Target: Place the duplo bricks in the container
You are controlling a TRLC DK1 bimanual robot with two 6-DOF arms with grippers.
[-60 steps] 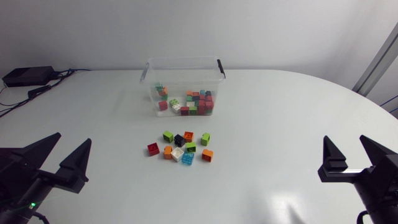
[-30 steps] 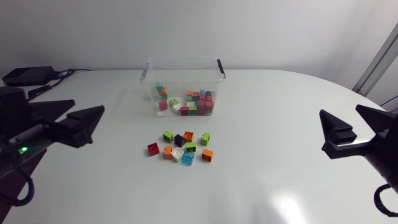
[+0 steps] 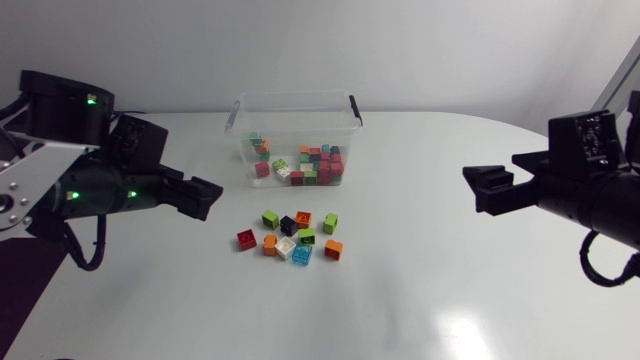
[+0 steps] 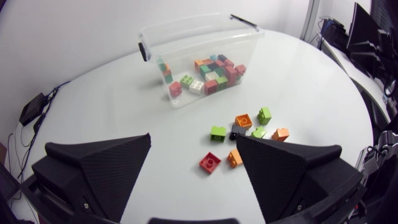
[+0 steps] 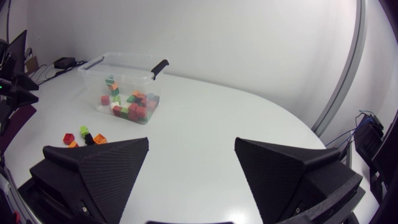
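White tabletop (image 3: 430,290) carries a clear plastic container (image 3: 292,98) toward its far side, open at the top, with a black clip (image 3: 354,108) at one end. A heap of duplo bricks (image 3: 308,166) in red, green, orange, teal and white lies on its floor, mostly toward the clip end. Just in front of the container, apart from it, a cluster of loose bricks (image 3: 292,236) sits on the bare table. A red brick (image 3: 246,238) is at the cluster's left edge, a black brick (image 3: 288,224) is near its middle, and a blue brick (image 3: 302,254) and a white brick (image 3: 287,248) lie side by side at its near edge. Green and orange bricks are scattered around them. The left gripper (image 4: 193,138) hangs above the table to the left of the cluster. Its fingers are spread wide with nothing between them, and the loose bricks and the container lie ahead of it. The right gripper (image 5: 192,141) is well off to the right, also spread wide and holding nothing, with the container far ahead of it across the table.
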